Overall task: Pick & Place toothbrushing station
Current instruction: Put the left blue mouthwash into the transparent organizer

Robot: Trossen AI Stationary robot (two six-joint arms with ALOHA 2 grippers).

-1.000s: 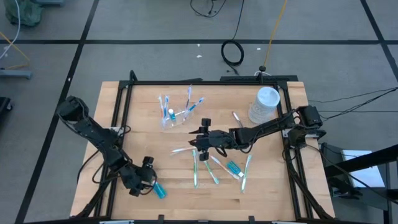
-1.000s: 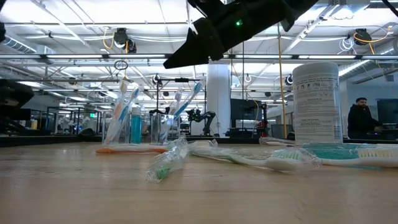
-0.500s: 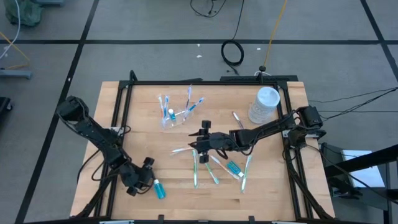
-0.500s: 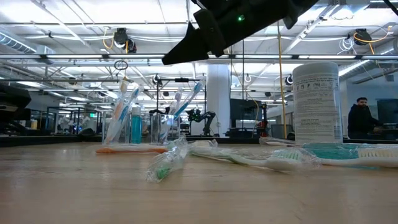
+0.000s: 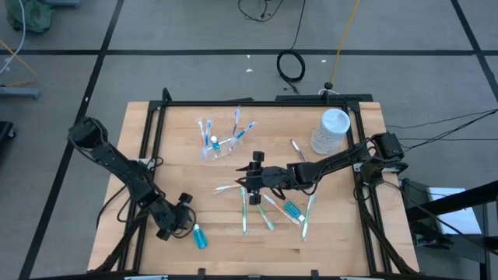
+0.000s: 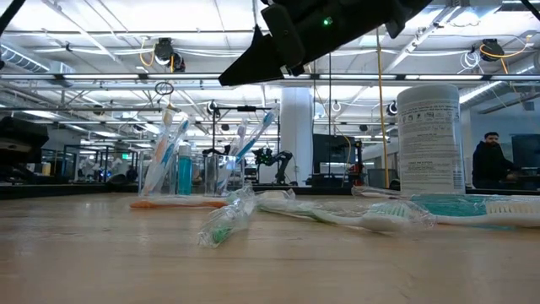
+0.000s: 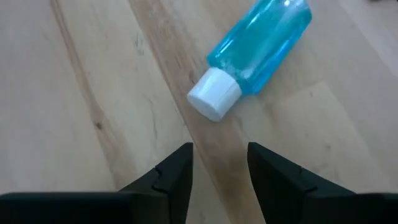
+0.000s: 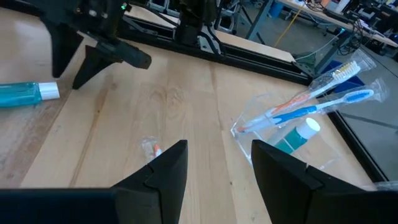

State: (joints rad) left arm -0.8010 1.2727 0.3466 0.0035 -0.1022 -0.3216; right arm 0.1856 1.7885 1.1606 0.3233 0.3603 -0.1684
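A teal tube with a white cap (image 7: 214, 93) lies on its side on the wood near the table's near left (image 5: 200, 236). My left gripper (image 7: 219, 168) stands open just short of the cap, touching nothing (image 5: 175, 222). The clear cup (image 5: 222, 145) stands at the far middle with toothbrushes and a tube in it (image 8: 292, 124). Several wrapped toothbrushes (image 5: 257, 206) and another teal tube (image 5: 292, 210) lie loose mid-table. My right gripper (image 5: 249, 177) hangs open above them, clear of the table (image 8: 217, 168).
A tall white lidded container (image 5: 331, 130) stands at the far right (image 6: 429, 139). A black frame (image 5: 257, 103) runs around the table's edges. Bare wood lies between the cup and the near left tube.
My left gripper has barely moved and is still close to the teal tube. The tube stays lying on the wood.
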